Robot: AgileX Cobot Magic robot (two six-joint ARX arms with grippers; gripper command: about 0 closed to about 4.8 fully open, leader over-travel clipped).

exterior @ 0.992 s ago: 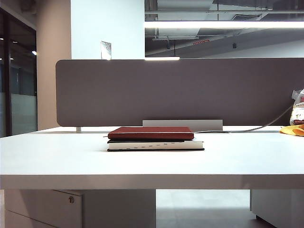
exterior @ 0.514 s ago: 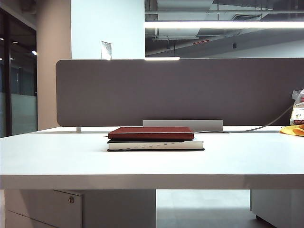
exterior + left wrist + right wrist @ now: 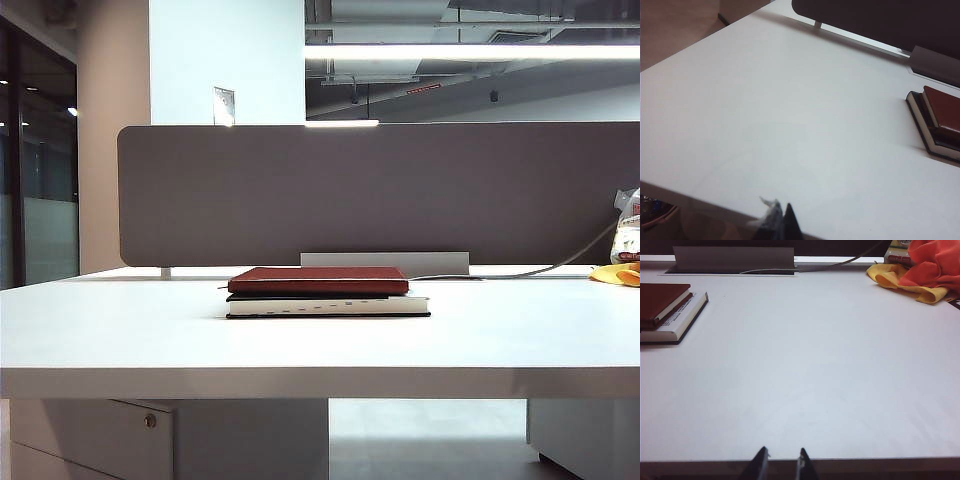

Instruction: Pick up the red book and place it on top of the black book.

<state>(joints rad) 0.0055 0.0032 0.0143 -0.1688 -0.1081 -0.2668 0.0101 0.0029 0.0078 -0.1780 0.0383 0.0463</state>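
Books were stacked: red book (image 3: 318, 279) lay flat atop black book (image 3: 328, 306), well apart from both (empty) end effectors, left end effector (image 3: 779, 220) closed, right end effector (image 3: 780, 462) slightly parted.

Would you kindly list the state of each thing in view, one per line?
Red book: closed, lying flat on top of the black book.
Black book: closed, flat on the table, under the red book.
Left gripper: shut, empty, at the table's near edge.
Right gripper: slightly open, empty, at the near edge.
Orange and yellow cloth: crumpled at the far right.
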